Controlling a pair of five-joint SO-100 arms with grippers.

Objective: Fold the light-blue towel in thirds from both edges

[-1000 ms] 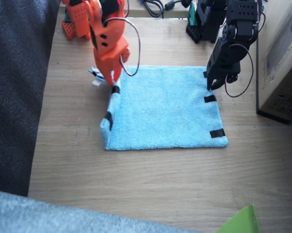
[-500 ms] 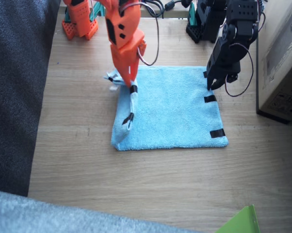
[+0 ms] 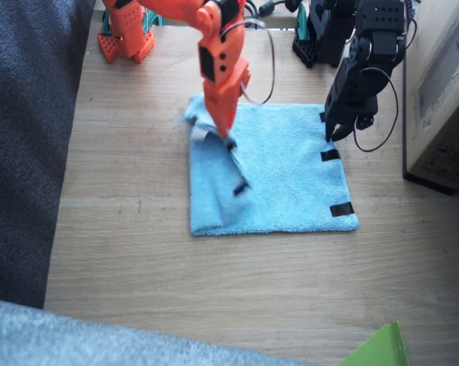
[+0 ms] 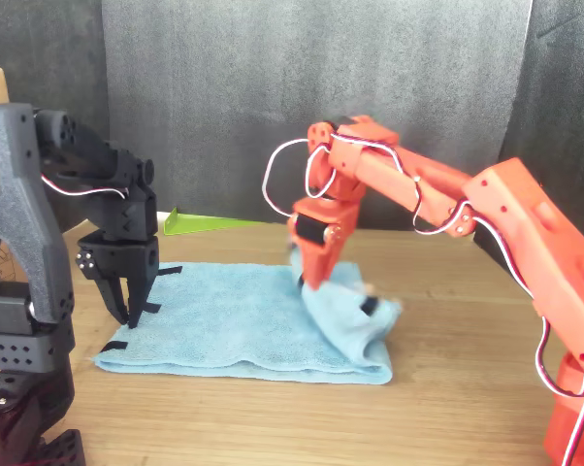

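While the fixed view shows black tape strips (image 3: 330, 155) on the flat edge, the front view shows the lifted flap | right gripper (image 3: 228, 137) jaws pinch light-blue towel (image 3: 290, 175) on table (image 3: 252, 290) | left gripper (image 3: 338, 134) jaws slightly parted, tips at the towel | cardboard box (image 3: 443, 91) beside.

Fixed view overhead; front view low, opposite.

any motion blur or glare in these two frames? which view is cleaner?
Fixed view: the lifted edge of the light-blue towel is smeared under the right claw; the table looks washed out with soft glare. Front view: sharper overall, only slight blur at the carried fold; the left claw is crisp in both.
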